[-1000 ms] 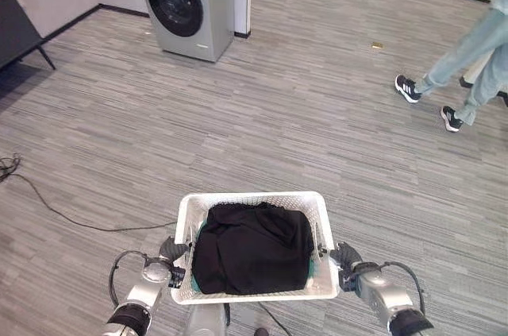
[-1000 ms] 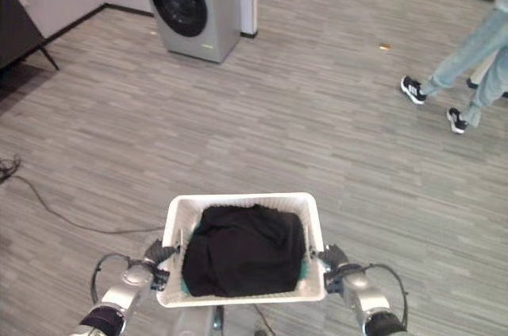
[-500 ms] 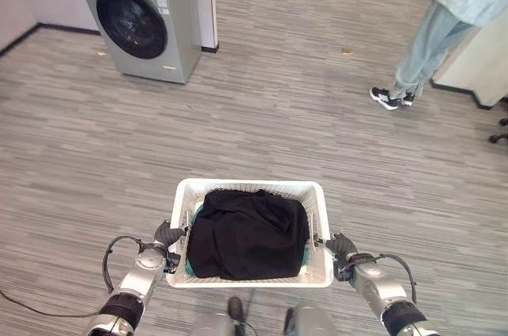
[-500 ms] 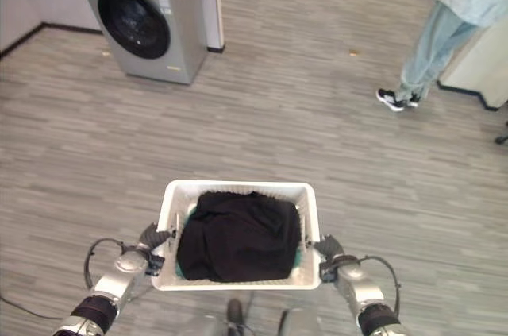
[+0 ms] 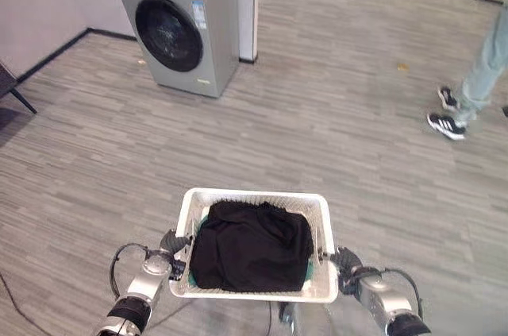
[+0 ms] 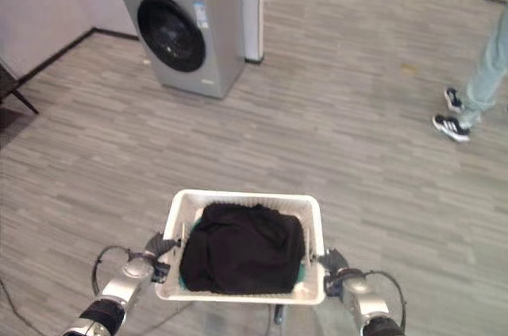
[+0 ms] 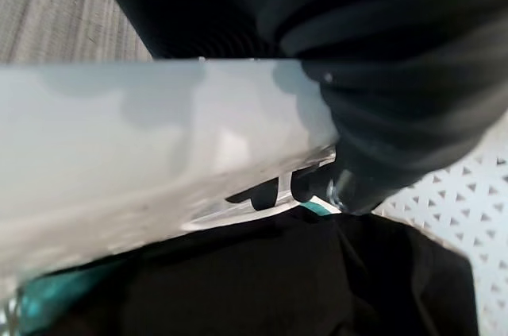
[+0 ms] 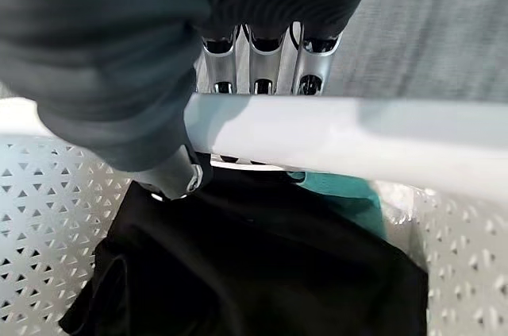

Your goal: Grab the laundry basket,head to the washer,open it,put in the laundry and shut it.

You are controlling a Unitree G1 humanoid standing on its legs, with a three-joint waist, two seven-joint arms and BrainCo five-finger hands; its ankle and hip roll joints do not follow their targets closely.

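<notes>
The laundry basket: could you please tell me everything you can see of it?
The laundry basket is white, rectangular, seemingly plastic, with perforated walls and a smooth rolled rim. It is carried level above the wood-look floor, short of the washer. A black garment fills it, with teal cloth showing at the edges. The left hand grips the rim on one short side and the right hand the other, fingers curled around the rim.

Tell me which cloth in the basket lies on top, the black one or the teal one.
The black cloth lies on top, heaped across most of the white basket. The teal cloth peeks out from under it along the basket's sides.
</notes>
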